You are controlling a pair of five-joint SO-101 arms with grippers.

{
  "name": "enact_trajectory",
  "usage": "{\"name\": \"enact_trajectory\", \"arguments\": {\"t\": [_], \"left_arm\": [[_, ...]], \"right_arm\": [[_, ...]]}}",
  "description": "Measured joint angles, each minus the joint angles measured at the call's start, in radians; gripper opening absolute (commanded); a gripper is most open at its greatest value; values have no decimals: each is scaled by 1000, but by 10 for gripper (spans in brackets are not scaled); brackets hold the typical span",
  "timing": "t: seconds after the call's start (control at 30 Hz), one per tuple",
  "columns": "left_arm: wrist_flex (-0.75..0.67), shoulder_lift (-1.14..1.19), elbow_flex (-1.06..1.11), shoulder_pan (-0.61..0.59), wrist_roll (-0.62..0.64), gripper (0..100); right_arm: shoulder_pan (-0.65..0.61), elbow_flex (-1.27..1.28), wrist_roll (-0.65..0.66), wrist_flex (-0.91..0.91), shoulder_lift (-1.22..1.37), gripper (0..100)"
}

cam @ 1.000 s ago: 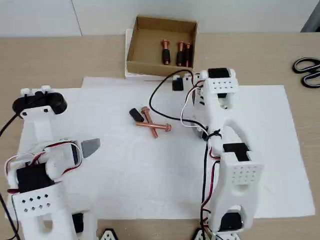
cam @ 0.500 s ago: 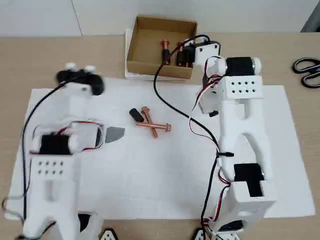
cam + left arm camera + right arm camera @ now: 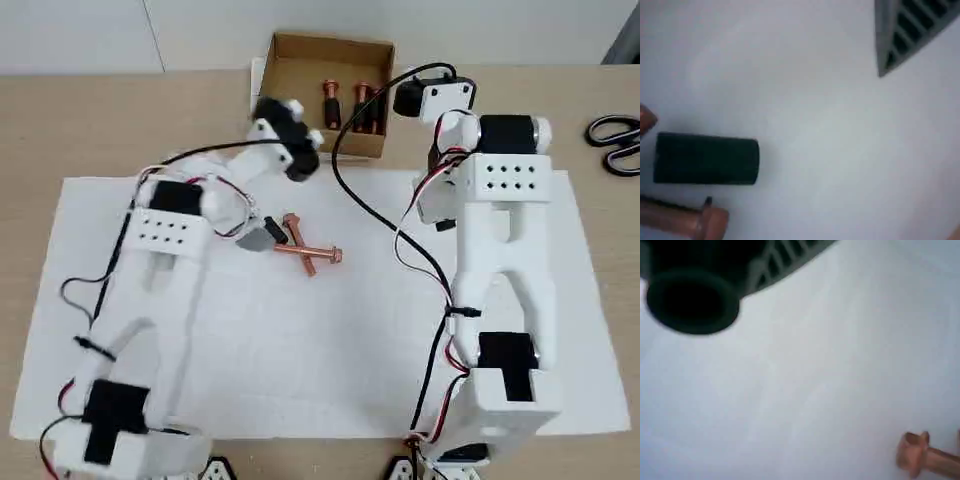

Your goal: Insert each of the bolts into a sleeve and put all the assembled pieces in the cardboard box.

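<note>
Spotting black-handled scissors (image 3: 615, 140) lying at the right edge of the wooden table (image 3: 100, 110), well apart from the white paper sheet (image 3: 300, 360). Finding the left arm's wrist hanging just in front of the cardboard box (image 3: 295, 85) and hiding part of its front wall. Also finding the right arm's wrist crowding the box's right wall, and a black cable (image 3: 336, 155) looping from there down over the sheet, right of the bolts.

Seeing the left gripper (image 3: 258, 238) sitting just beside the loose sleeve (image 3: 272, 228), jaws standing apart with nothing between them. Noting that sleeve lying flat on the sheet, just beside two copper bolts crossing each other: the steeper bolt (image 3: 294, 232) and the flatter bolt (image 3: 325, 255). Seeing the right gripper (image 3: 730, 270) clamping the held sleeve (image 3: 692, 302) above the sheet, hollow end facing the wrist camera.

Counting three assembled pieces (image 3: 357, 106) in the box, lying side by side on the right half of its floor, copper heads pointing toward the far wall.
</note>
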Motion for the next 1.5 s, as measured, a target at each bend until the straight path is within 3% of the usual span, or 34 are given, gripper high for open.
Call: {"name": "enact_trajectory", "arguments": {"t": [0.17, 0.27, 0.57, 0.9, 1.5], "left_arm": [[-98, 123, 0, 86, -187, 360], [-164, 167, 0, 118, -235, 360], [-242, 221, 0, 178, -247, 351], [-244, 224, 0, 183, -247, 184], [-245, 321, -11, 215, -249, 183]], "right_arm": [[-5, 0, -2, 0, 0, 3], [-5, 0, -2, 0, 0, 3], [-3, 0, -2, 0, 0, 3], [-8, 0, -2, 0, 0, 3], [-21, 0, -2, 0, 0, 3]]}}
